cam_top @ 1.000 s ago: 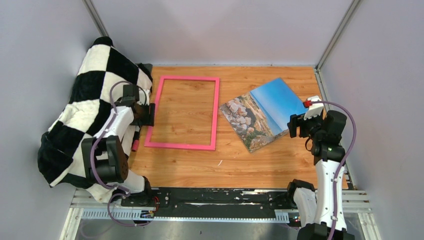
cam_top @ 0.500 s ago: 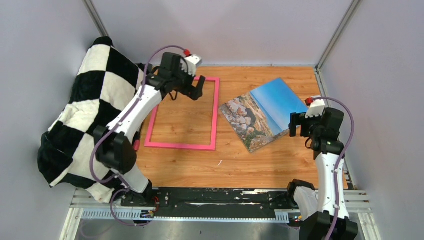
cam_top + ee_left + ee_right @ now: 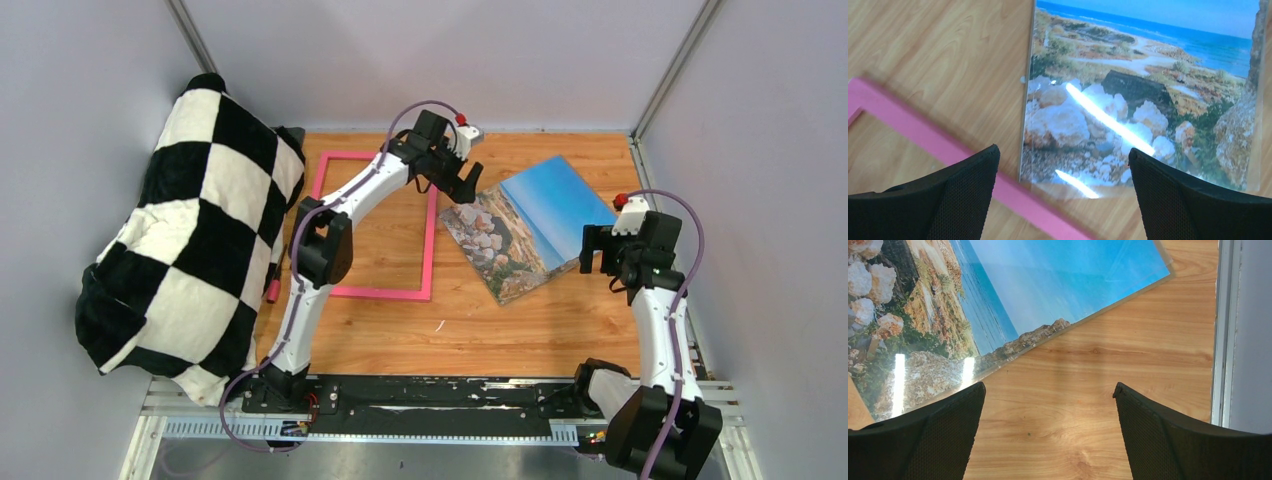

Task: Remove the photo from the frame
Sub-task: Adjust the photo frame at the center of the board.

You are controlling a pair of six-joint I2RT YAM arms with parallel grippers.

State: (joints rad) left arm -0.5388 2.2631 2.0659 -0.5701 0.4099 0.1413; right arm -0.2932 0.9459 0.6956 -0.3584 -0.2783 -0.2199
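Note:
The photo (image 3: 525,225), a glossy print of blue sky, sea and pale rocks, lies flat and skewed on the wooden table, to the right of the frame. The frame (image 3: 360,291) is an empty pink rectangle with bare wood showing through it. My left gripper (image 3: 468,188) hovers open over the photo's left corner. In the left wrist view its gripper (image 3: 1064,150) spans the photo (image 3: 1143,95) edge and the pink frame (image 3: 923,137). My right gripper (image 3: 592,252) is open beside the photo's right edge. In the right wrist view it (image 3: 1048,386) is over bare wood just off the photo (image 3: 998,300).
A black-and-white checkered blanket (image 3: 190,230) is heaped along the left side, against the frame's left edge. The enclosure's right wall and metal rail (image 3: 1223,330) run close beside my right gripper. A small white scrap (image 3: 438,325) lies on the wood below the frame.
My left arm swung from the frame's left side across the frame to the photo's left corner. Both grippers opened wider. Frame and photo stayed put.

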